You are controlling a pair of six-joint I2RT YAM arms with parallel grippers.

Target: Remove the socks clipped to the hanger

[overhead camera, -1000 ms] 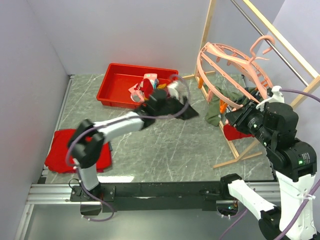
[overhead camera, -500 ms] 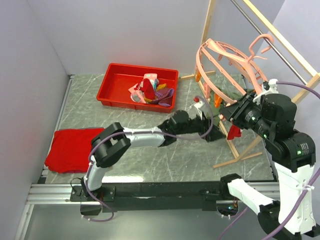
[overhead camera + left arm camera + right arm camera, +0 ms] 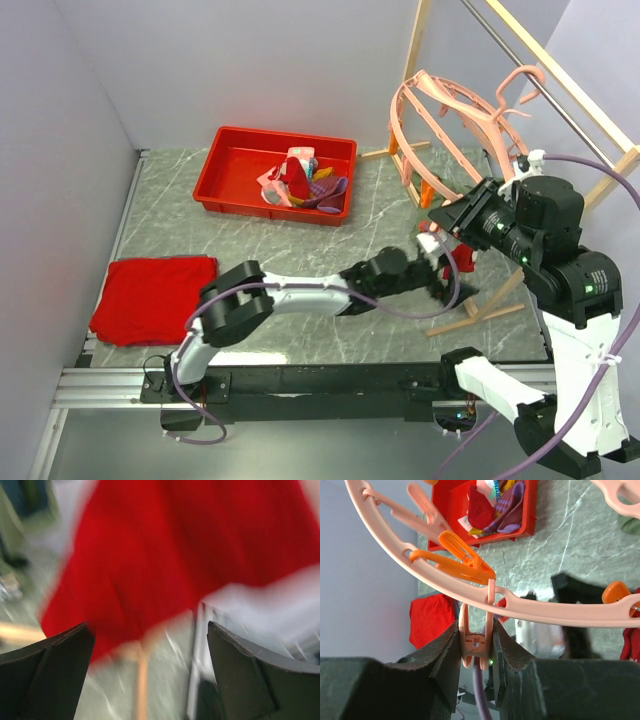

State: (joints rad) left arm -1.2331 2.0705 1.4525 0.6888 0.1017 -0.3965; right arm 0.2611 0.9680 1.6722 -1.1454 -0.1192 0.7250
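Observation:
The pink ring hanger (image 3: pixel 450 120) hangs from the metal rod at the right. My right gripper (image 3: pixel 442 218) is shut on a pink clip (image 3: pixel 476 647) that dangles from the hanger's ring (image 3: pixel 560 612), next to an orange clip (image 3: pixel 455 560). A red sock (image 3: pixel 175 555) hangs blurred right in front of my left gripper (image 3: pixel 150 680), whose jaws are open and empty around its lower edge. In the top view my left gripper (image 3: pixel 440 280) is stretched far right, below the hanger, and only a bit of the red sock (image 3: pixel 466 263) shows. An olive shape (image 3: pixel 630 522) shows at the right wrist view's edge.
A red tray (image 3: pixel 225 165) at the back holds several loose socks (image 3: pixel 305 185). A flat red cloth (image 3: pixel 150 295) lies at the near left. The wooden rail frame (image 3: pixel 560 80) and its floor struts (image 3: pixel 470 315) stand right beside both grippers.
My left arm moved further right to the red sock under the hanger. My right gripper moved up and left along the hanger. The olive sock now barely shows in the top view.

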